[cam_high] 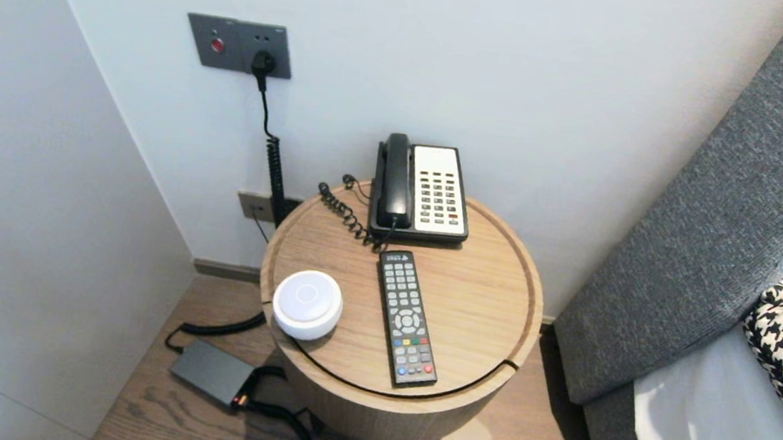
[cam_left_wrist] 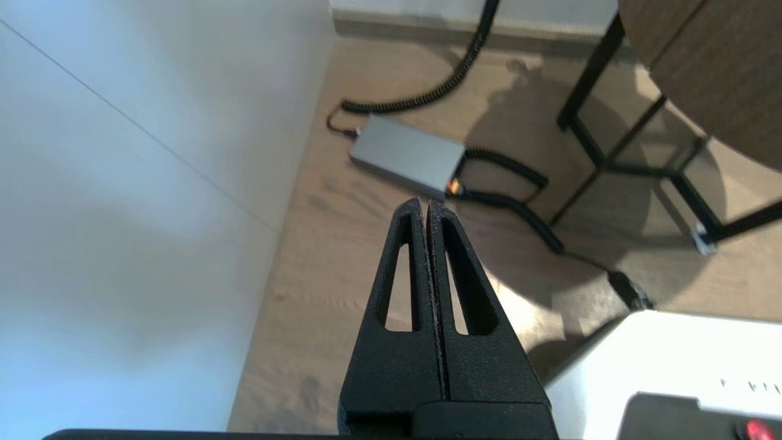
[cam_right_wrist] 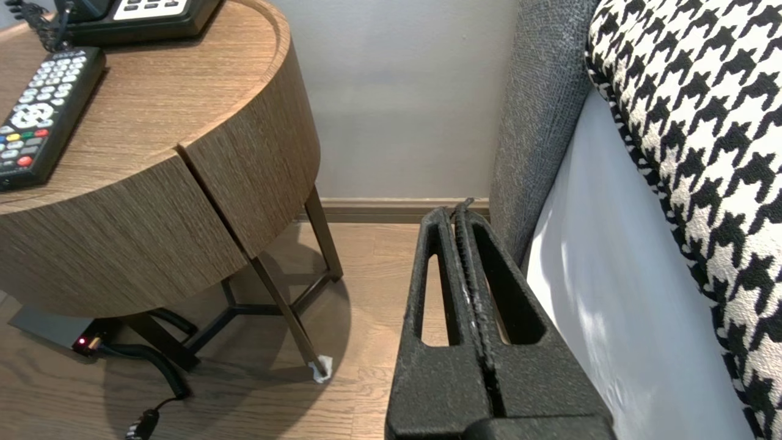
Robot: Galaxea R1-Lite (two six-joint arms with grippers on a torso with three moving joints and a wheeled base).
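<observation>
Power adapter [cam_left_wrist: 406, 156] on floor [cam_left_wrist: 317, 263], ahead of clenched left gripper [cam_left_wrist: 425, 205], right gripper [cam_right_wrist: 455, 212] clenched too

Hotel bedroom: round bedside table [cam_high: 485, 294], corded phone [cam_high: 430, 191] (remote [cam_high: 407, 318] beside it), bed [cam_high: 702, 422].

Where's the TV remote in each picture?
Head view: the remote lies on the round table, in front of the phone.
Left wrist view: not in it.
Right wrist view: the remote on the round table, beside the phone.
Shared landmark: the round table, in all three.
</observation>
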